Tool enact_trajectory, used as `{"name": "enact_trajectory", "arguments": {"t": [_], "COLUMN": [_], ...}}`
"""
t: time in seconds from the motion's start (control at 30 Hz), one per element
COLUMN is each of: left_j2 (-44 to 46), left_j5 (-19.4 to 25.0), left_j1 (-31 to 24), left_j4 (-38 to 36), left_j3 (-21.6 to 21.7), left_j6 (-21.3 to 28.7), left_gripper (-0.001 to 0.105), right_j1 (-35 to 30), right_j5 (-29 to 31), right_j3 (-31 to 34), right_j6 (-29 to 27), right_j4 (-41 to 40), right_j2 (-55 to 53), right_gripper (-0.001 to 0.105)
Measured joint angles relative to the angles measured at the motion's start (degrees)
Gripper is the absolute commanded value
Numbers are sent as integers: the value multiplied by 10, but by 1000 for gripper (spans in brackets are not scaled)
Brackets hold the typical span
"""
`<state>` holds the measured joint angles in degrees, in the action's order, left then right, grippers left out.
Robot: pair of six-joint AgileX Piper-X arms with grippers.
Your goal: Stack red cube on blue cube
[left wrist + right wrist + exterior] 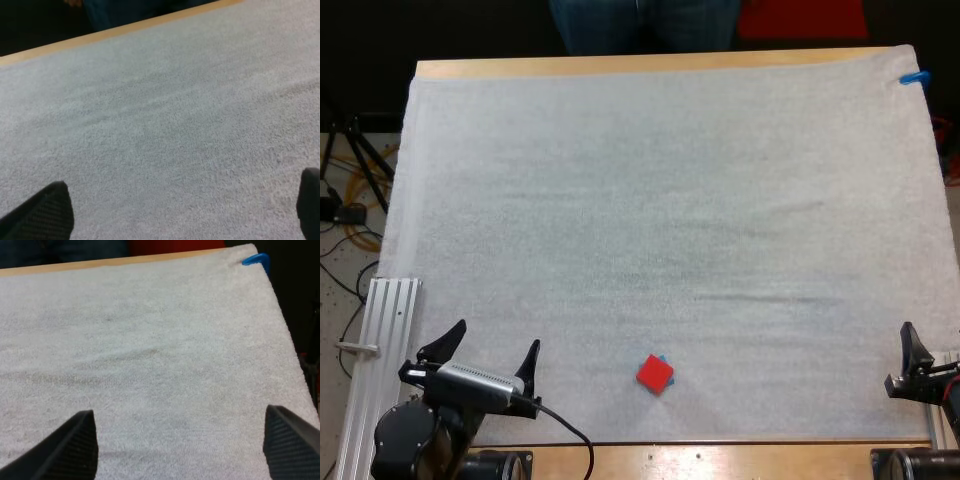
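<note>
Left gripper: nearest the camera, at the near-left corner of the white mat. Jaws wide apart, nothing between them; its wrist view shows bare mat between the fingertips.

Red cube: close to the mat's near edge, right of the left gripper and well apart from it. It sits turned diamond-wise. A sliver of the blue cube shows at its far-right side, so the red cube appears to rest on top of the blue one, slightly offset or rotated.

Right gripper: at the mat's near-right edge, well apart from the cubes. Jaws apart, holding nothing.

Judgement: the stack looks made and the step in hand is a clean finish. To do that well:
- Both arms should hold off from the stack, since any sweep along the near edge risks clipping it.
- The overlap should be checked. The blue sliver suggests imperfect alignment, though seating cannot be confirmed from above.
- If a correction is wanted, a slow straight-down approach with wide jaws suits best.

Farther off: open mat, then the wooden table at its far edge, with a person's legs beyond.
</note>
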<state>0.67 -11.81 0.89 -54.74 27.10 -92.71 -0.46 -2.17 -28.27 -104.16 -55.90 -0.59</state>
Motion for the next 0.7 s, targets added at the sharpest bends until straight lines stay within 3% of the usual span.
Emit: {"name": "enact_trajectory", "arguments": {"t": [0.7], "left_j2": [0], "left_j5": [0], "left_j1": [0], "left_j4": [0], "left_j3": [0], "left_j6": [0], "left_gripper": [87], "right_j1": [0], "right_j5": [0], "right_j3": [0], "right_j6": [26], "right_j4": [0], "right_j2": [0], "right_gripper": [67]}}
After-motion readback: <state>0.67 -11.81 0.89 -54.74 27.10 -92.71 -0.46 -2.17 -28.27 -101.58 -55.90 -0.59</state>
